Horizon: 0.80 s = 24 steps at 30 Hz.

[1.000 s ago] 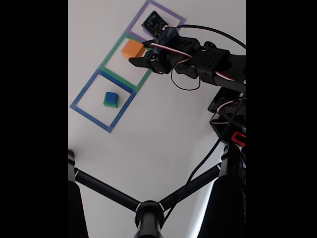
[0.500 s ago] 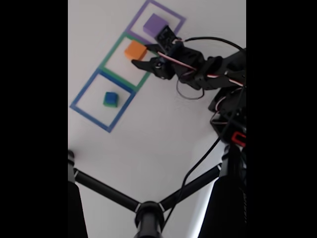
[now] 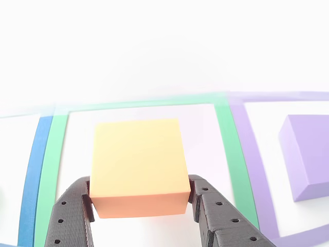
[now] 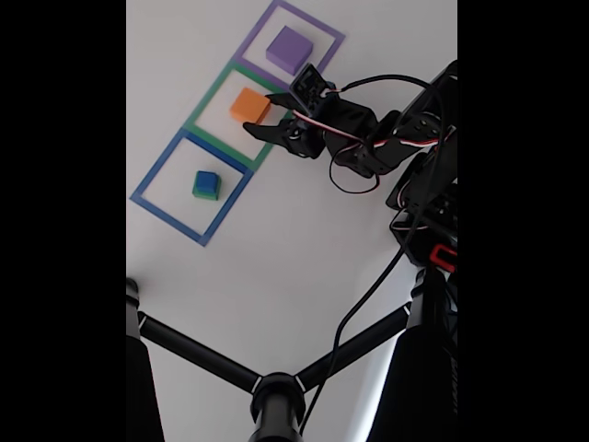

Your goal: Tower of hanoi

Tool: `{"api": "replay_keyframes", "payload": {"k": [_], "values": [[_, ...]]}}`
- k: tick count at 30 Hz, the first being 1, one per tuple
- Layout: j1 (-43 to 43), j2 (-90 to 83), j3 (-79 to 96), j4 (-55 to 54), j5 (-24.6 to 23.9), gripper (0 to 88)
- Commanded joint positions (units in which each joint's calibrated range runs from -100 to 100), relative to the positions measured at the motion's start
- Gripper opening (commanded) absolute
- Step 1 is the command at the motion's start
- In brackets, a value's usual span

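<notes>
The puzzle looks to be mid-way, judging from how the blocks lie. In the fixed view the purple block [image 4: 288, 48] sits alone inside the purple square outline [image 4: 324, 30], the orange block [image 4: 249, 104] is held over the green outline [image 4: 206, 98] next to it, and the small blue cube [image 4: 208, 179] rests on top of the green block [image 4: 202, 191] inside the blue outline [image 4: 156, 172] — so the stack is split over three squares and nothing is piled on the purple base yet. The gripper [image 4: 257, 112] reaches in at the orange block from the right of that view. In the other view the two black fingers [image 3: 72, 216] flank the near lower corners of the orange block [image 3: 138, 164], one on each side, spread about as wide as the block and close against its sides; they hold it, and the block hangs just above the white table [image 3: 154, 51]. What seems left: lower the orange block and set it down in the green outline, then bring the green and blue over in turn.
</notes>
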Motion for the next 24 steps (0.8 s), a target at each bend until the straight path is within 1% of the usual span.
{"api": "replay_keyframes", "payload": {"k": [1, 10, 24], "values": [[-0.62, 1.54, -0.96, -3.91, 0.59, 10.6], [-0.62, 5.50, -1.32, -7.23, 0.59, 11.3], [-0.62, 9.94, -4.05, -9.25, 0.59, 12.2]]}}
